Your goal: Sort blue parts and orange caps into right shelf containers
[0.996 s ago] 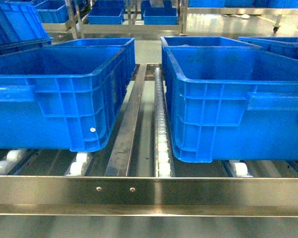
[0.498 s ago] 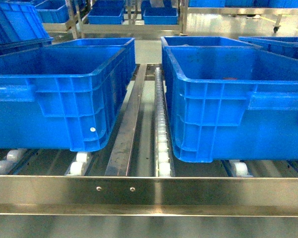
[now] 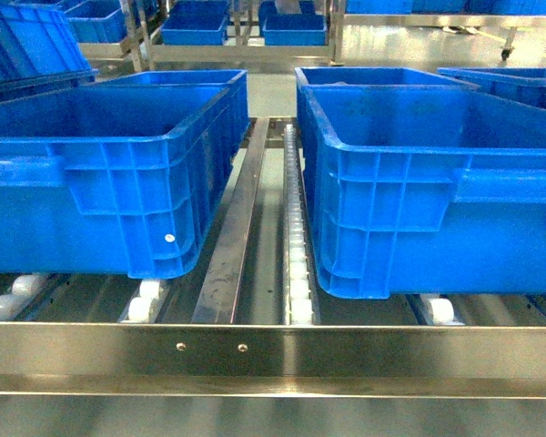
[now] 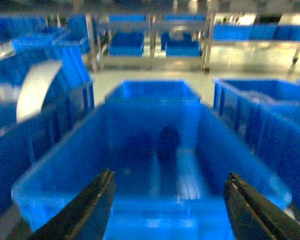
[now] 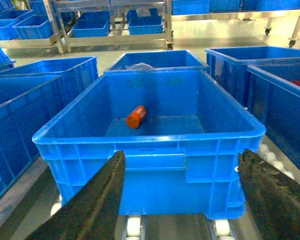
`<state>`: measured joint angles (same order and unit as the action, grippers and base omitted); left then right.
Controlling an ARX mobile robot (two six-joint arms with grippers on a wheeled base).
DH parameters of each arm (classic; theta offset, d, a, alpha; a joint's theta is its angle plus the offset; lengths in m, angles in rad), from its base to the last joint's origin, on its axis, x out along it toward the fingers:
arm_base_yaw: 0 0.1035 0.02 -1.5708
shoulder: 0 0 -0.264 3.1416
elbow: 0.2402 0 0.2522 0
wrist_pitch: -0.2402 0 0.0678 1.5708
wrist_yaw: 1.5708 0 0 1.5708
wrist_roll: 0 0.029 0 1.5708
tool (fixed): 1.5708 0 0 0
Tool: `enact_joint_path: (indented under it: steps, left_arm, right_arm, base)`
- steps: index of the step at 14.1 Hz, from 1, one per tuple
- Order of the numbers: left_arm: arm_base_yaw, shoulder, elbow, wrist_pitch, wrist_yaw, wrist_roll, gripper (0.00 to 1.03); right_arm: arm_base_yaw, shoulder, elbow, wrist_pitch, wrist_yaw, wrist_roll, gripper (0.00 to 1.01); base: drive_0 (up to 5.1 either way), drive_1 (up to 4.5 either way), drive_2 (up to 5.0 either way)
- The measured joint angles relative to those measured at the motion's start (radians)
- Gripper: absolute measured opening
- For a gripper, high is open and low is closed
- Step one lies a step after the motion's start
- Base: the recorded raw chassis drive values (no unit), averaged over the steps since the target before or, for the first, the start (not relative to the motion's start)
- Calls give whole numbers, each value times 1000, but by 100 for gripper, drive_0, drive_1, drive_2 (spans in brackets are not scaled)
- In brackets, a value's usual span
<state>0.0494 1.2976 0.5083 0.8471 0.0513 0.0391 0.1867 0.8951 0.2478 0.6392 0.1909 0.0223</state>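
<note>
Two large blue crates stand on the roller shelf, a left crate (image 3: 118, 182) and a right crate (image 3: 419, 200); neither gripper shows in the head view. My right gripper (image 5: 181, 156) is open in front of a crate (image 5: 155, 170), with nothing between its fingers. An orange cylinder (image 5: 136, 116) lies on its side on that crate's floor. My left gripper (image 4: 170, 186) is open before another crate (image 4: 155, 220). That view is blurred. A dark shape (image 4: 167, 142) lies inside that crate, too blurred to identify. No blue part can be made out.
White roller tracks (image 3: 298, 255) run between the crates, behind a steel front rail (image 3: 273, 350). More blue crates stand on racks at the back (image 3: 191, 27). Neighbouring crates flank the right gripper's crate on the left (image 5: 20, 110) and right (image 5: 285, 95).
The crates and shelf have not moved. A faint reddish speck seen inside the right crate half a second ago no longer shows in the head view.
</note>
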Motion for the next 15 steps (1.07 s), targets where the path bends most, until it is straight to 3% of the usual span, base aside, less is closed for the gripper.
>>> enact_joint_path:
  steps: [1,3,4,5,6,7,12,13,14,15]
  left_arm:
    - [-29,0,-99,-9,-52,-18,52]
    - [-53,-127,-193,25,-48,-32,21]
    - [-50,-176,-232,27,-54,-33,8]
    - [-48,-204,-281,8,-54,-35,2]
    - [-48,-230,-315,-10,-53,-36,2]
    - [-50,-276,-340,-18,-52,-36,2]
    - [-50,-457,-423,-115,-52,-36,2]
    - [-50,-498,-434,-137,-52,-36,2]
    - [-50,-528,-441,-152,-52,-36,2]
    - [-50,-522,-468,-86,-52,-36,2]
  right_arm:
    - [-24,-46,-32,0,-17,-7,53]
    - [-64,-132,-102,-34,-66,-15,21]
    - [-83,-169,-123,-48,-77,-15,8]
    - [-92,-207,-137,-68,-94,-17,2]
    - [-129,-241,-150,-91,-153,-20,2]
    - [-187,-279,-166,-111,-180,-19,2]
    - [-187,-417,-206,-207,-190,-19,2]
    - [-187,-427,-233,-161,-191,-19,2]
    - [-187,-439,-236,-193,-191,-19,2]
    - [-187,-455,-237,-213,-190,-19,2]
  base:
    - [0,0,0]
    - [0,0,0]
    - [0,0,0]
    - [0,0,0]
    - [0,0,0]
    - [0,0,0]
    - [0,0,0]
    - [0,0,0]
    - [0,0,0]
    - [0,0,0]
